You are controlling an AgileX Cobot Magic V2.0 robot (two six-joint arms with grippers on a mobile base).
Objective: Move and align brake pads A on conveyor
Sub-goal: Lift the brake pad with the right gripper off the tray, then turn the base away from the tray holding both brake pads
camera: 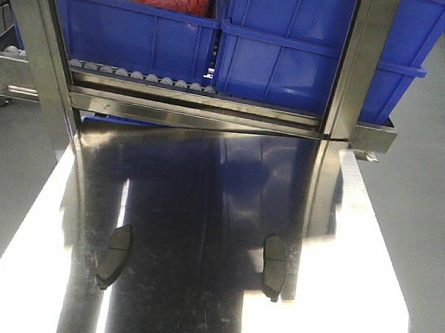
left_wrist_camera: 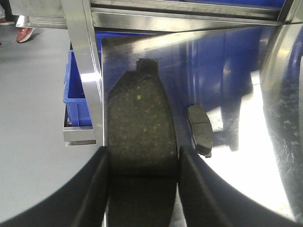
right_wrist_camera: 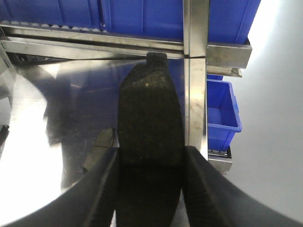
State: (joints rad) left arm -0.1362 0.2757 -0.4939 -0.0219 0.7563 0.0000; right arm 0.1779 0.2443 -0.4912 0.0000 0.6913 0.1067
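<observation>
Left end effector [left_wrist_camera: 142, 152] tight on first pad [left_wrist_camera: 139, 109], right end effector [right_wrist_camera: 151, 151] on second pad [right_wrist_camera: 149, 99]

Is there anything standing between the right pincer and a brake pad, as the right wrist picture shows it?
No, nothing visible. The brake pad sits directly in the right pincer, gripped by its two long edges. A second pad lies on the steel table to the left, partly hidden behind the held one.

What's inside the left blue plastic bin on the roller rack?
The blue plastic bin holds crumpled red material, seen only above its rim. Its opaque wall and the picture's top edge hide the rest.
</observation>
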